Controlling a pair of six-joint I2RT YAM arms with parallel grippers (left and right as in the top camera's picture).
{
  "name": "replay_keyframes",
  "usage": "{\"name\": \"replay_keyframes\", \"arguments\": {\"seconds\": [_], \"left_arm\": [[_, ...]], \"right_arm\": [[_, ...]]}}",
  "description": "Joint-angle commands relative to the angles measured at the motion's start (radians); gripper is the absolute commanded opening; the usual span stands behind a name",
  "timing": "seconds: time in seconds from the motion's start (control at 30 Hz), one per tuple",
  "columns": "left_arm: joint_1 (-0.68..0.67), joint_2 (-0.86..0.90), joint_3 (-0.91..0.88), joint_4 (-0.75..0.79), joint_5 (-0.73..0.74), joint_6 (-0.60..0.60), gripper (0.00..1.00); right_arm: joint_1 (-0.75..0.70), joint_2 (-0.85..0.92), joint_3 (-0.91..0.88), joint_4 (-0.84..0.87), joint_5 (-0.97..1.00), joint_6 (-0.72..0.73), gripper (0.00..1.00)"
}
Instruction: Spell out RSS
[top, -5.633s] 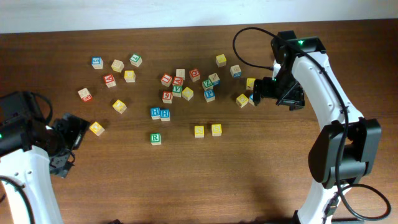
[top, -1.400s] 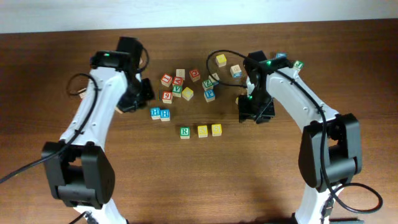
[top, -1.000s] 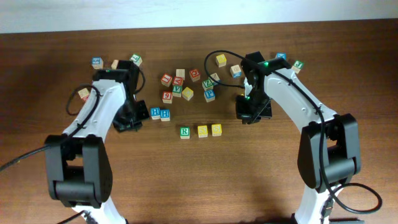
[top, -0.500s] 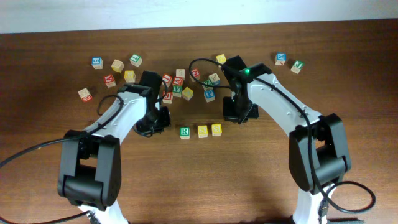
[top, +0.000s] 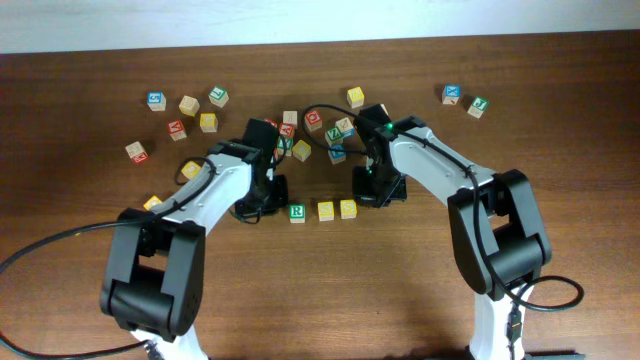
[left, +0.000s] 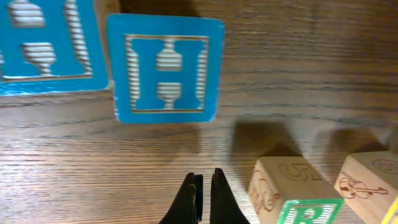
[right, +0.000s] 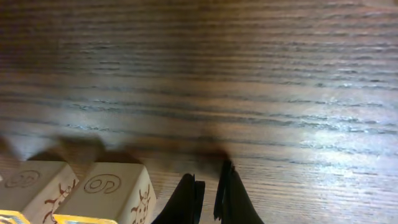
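Observation:
The green R cube (top: 297, 211) lies in a row with two yellow-faced cubes (top: 325, 210) (top: 347, 208) to its right, all three on the wooden table. My left gripper (top: 262, 204) is low, just left of the R cube, shut and empty. In the left wrist view its fingers (left: 204, 177) are together over bare wood, with the R cube (left: 303, 210) at the lower right. My right gripper (top: 376, 194) is just right of the row, also shut and empty. The right wrist view shows it (right: 208, 177) next to the yellow cubes (right: 106, 193).
Two blue H cubes (left: 163, 68) (left: 43, 50) lie just behind the left gripper. A cluster of letter cubes (top: 300, 135) sits behind the row. More cubes lie at the far left (top: 155, 100) and two at the far right (top: 452, 94).
Both arms have swung inward and come down beside the row, the left from the left, the right from the right. The R cube stands closer to the yellow cubes than in the earliest frame.

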Motion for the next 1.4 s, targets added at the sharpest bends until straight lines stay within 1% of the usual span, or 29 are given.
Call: {"name": "replay_keyframes", "arguments": {"seconds": [0.0,0.13,0.27,0.47,0.83,0.93,1.07,1.1,1.13,1.23,1.37], "left_arm": [[-0.014,0.018,-0.009,0.013,0.008,-0.027,0.0],[-0.017,0.06,-0.009,0.033,0.012,-0.03,0.0],[-0.018,0.06,-0.009,0.049,0.111,-0.029,0.0],[-0.019,0.06,-0.009,0.046,0.14,-0.03,0.0],[-0.026,0.06,-0.009,0.05,0.184,-0.039,0.0],[-0.056,0.06,-0.009,0.066,0.184,-0.045,0.0],[-0.06,0.06,-0.009,0.088,0.181,-0.06,0.0],[-0.06,0.06,-0.009,0.09,0.174,-0.06,0.0],[-0.06,0.06,-0.008,0.089,0.135,-0.06,0.0],[-0.049,0.058,-0.002,0.06,0.082,-0.06,0.0],[0.002,0.047,0.064,-0.042,0.077,-0.051,0.0]], "right_arm": [[0.001,0.009,-0.039,0.025,-0.068,0.005,0.04],[0.001,0.009,-0.051,0.041,-0.079,0.005,0.04],[0.01,0.009,-0.051,0.055,-0.119,0.005,0.04],[0.063,0.009,-0.051,0.087,-0.119,0.009,0.04],[0.08,0.009,-0.051,0.099,-0.119,0.035,0.04],[0.079,0.009,-0.051,0.099,-0.119,0.035,0.04],[0.08,0.009,-0.051,0.099,-0.119,0.035,0.04],[0.081,0.009,-0.051,0.099,-0.119,0.035,0.04],[0.08,0.009,-0.051,0.098,-0.119,0.034,0.04],[0.079,0.009,-0.051,0.094,-0.111,0.034,0.04],[0.079,0.009,-0.051,0.095,-0.107,0.034,0.04]]}}
